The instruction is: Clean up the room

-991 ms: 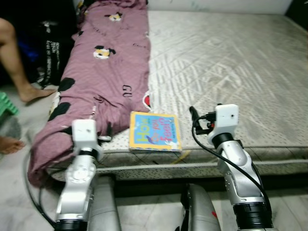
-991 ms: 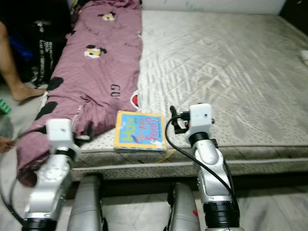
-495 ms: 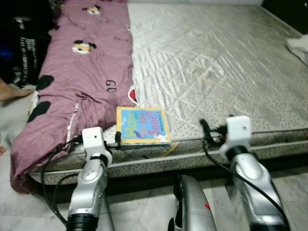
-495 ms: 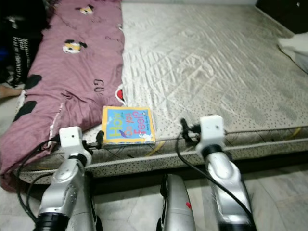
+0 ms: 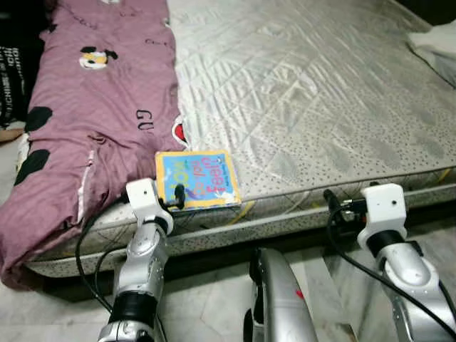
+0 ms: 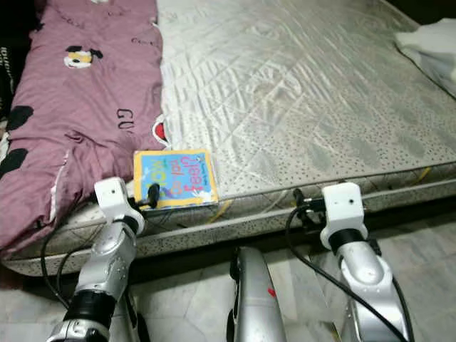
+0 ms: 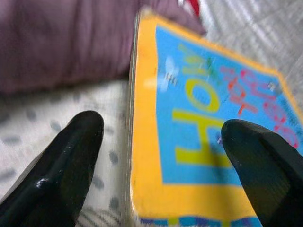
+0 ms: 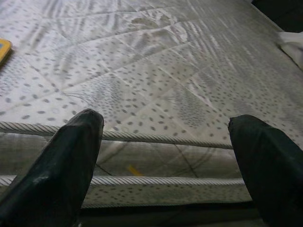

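**A:** Where's the thing to tidy?

**B:** A children's picture book (image 5: 197, 179), yellow-bordered with a blue cover, lies flat at the near edge of the bed's mattress (image 5: 306, 107), its far corner touching the purple cartoon-print blanket (image 5: 92, 114). It sits close to the edge, so an arm can reach it from the floor without leaning across the bed.

**A:** And the left pincer?

**B:** The left pincer (image 7: 161, 142) is level with the cover, fingers spread wide, one finger (image 7: 71, 156) over the bare mattress just beside the book's top edge and the other over the cover. Nothing is held. Straddling that edge looks to me like the line-up for a pinch on the book.

**A:** How is that arm posed?

**B:** Raised from below the bed, forearm steep, wrist bent forward so the fingers point along the mattress top at the book.

**A:** The right side?

**B:** The right pincer (image 8: 165, 142) is also spread wide and empty, at the mattress edge well apart from the book, facing bare quilted fabric. Its arm is bent up the same way, apparently waiting. A pale folded cloth (image 5: 434, 46) lies at the far right of the bed.
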Motion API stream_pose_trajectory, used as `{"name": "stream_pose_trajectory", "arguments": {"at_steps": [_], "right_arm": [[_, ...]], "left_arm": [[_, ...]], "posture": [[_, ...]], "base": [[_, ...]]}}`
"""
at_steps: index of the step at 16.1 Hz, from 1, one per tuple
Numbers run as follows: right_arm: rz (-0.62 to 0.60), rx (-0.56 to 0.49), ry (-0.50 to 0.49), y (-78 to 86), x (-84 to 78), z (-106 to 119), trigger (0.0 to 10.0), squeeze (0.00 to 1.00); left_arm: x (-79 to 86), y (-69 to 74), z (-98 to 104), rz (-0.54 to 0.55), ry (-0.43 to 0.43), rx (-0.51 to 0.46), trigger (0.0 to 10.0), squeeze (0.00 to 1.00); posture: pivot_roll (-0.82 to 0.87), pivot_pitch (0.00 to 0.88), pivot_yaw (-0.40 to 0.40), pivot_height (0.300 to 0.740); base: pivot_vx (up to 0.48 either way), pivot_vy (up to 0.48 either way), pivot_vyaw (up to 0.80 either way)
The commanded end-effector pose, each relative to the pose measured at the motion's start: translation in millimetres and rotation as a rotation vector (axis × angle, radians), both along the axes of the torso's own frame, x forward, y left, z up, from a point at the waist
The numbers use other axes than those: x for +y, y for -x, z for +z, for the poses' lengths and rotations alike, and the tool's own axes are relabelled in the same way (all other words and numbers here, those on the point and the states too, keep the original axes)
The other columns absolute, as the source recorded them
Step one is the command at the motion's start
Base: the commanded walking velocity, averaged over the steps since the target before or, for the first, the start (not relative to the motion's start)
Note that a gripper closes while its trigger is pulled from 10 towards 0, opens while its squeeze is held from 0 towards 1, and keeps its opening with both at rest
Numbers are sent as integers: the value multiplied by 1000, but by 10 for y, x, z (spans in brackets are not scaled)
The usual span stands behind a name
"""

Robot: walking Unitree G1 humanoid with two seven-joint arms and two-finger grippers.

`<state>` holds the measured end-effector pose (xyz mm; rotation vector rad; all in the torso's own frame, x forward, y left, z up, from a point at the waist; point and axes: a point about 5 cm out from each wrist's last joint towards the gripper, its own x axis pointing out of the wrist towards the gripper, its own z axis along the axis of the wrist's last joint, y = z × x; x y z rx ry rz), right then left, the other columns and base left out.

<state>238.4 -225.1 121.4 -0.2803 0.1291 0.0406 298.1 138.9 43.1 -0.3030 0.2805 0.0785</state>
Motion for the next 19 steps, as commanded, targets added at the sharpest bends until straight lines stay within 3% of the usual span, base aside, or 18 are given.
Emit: {"name": "stream_pose_trajectory", "arguments": {"at_steps": [1, 5, 8, 14, 15, 19], "right_arm": [[-19, -2, 12, -5, -79, 53, 10000, 0], [-22, -12, 29, -55, -132, 114, 10000, 0], [-10, -21, 30, -108, -99, 143, 10000, 0], [19, -56, 27, -233, -30, 227, 10000, 0], [24, -65, 28, -263, -23, 251, 10000, 0], [36, -81, 18, -342, 22, 274, 10000, 0]], "left_arm": [[-3, -21, -34, 17, 17, 12, 10000, 0], [14, -35, -131, 43, 57, 45, 10000, 0], [-30, -97, -204, 16, 142, 94, 10000, 0], [-235, -134, -281, -134, 297, 146, 10000, 0], [-292, -86, -338, -171, 330, 168, 0, 0], [-329, -78, -361, -199, 331, 185, 0, 0]], "posture": [[-225, 137, -87, 535], [-231, 126, -93, 535], [-233, 111, -103, 535], [-238, 75, -115, 535], [-234, 63, -120, 535], [-224, 43, -119, 535]], "base": [[0, 0, 0], [0, 0, 0], [0, 0, 0], [0, 0, 0], [0, 0, 0], [0, 0, 0]]}}
